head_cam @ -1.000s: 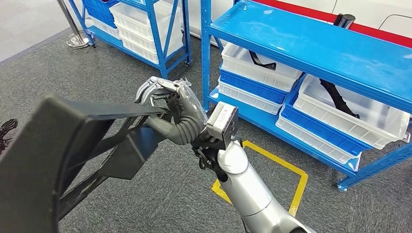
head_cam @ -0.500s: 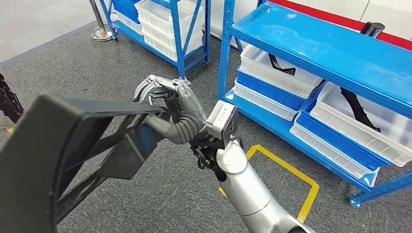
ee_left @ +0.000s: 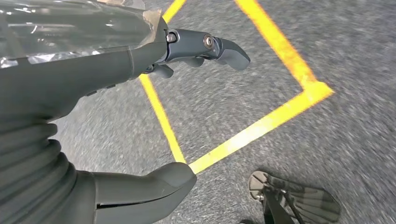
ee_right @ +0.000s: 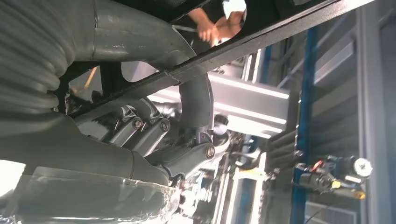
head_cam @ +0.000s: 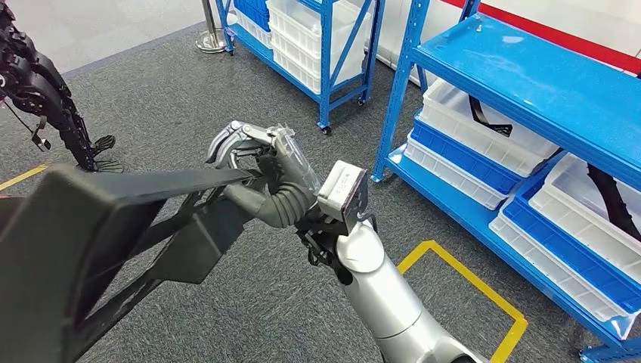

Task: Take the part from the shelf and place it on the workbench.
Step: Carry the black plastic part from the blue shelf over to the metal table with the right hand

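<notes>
White bins [head_cam: 484, 125] on the blue shelf [head_cam: 544, 83] hold black parts [head_cam: 612, 193]. The right robot hand [head_cam: 261, 162] grips a large black part [head_cam: 98, 234]; the left robot hand [ee_left: 93, 93] hangs empty, fingers spread.

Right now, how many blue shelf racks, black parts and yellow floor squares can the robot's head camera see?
blue shelf racks: 2
black parts: 3
yellow floor squares: 1
Total: 6

Large black part [head_cam: 91, 242] (angular, strutted) held above carpet
</notes>
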